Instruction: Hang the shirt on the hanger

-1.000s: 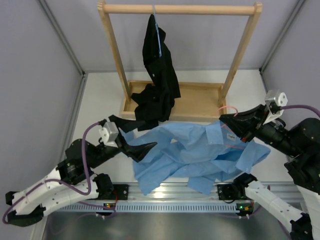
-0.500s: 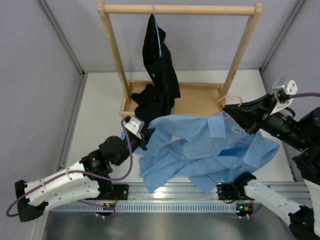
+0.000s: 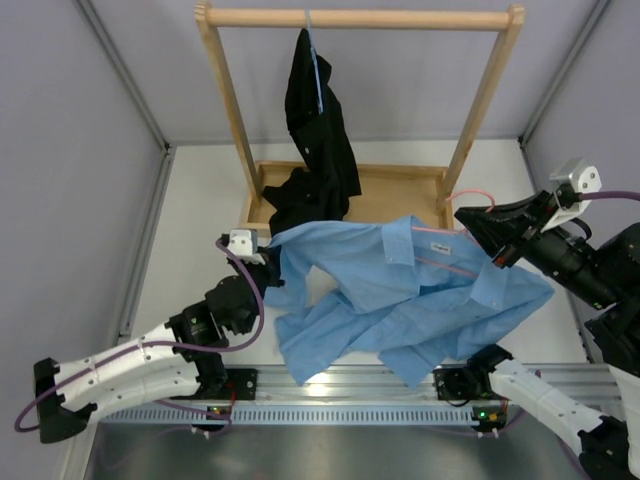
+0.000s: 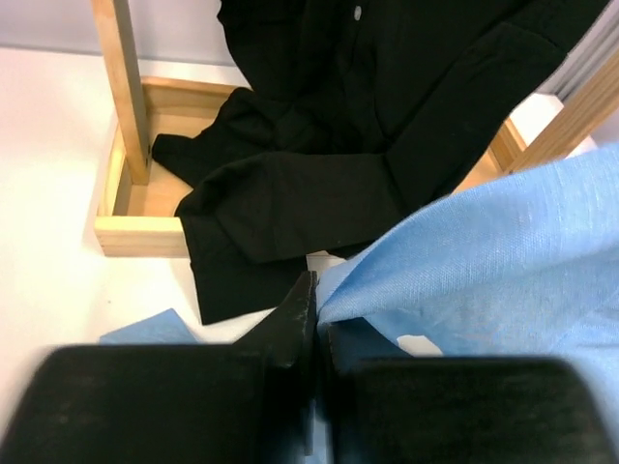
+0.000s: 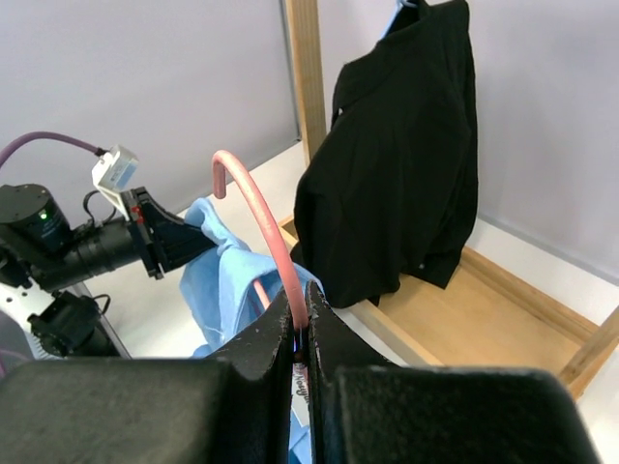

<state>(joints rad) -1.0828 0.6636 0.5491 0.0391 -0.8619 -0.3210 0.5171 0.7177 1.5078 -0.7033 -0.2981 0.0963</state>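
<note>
The light blue shirt (image 3: 400, 295) hangs stretched between my two grippers above the table, its lower part bunched near the front edge. My left gripper (image 3: 270, 262) is shut on a fold of the shirt's left edge; in the left wrist view the fabric (image 4: 503, 261) comes out of the pinched jaws of that gripper (image 4: 317, 296). The pink hanger (image 3: 462, 195) has its hook sticking up at the right, and its wire runs under the collar. My right gripper (image 3: 480, 230) is shut on the hanger's neck (image 5: 263, 208), with the jaws of that gripper (image 5: 301, 309) closed round the wire.
A wooden rack (image 3: 360, 17) with a tray base (image 3: 400, 200) stands at the back. A black garment (image 3: 320, 130) hangs from it on a thin blue hanger (image 3: 314, 60), its tail close to my left gripper. Grey walls close in both sides.
My left gripper went from open beside the shirt to shut on its left edge, then drew it to the left. My right gripper carried the hanger up and to the right.
</note>
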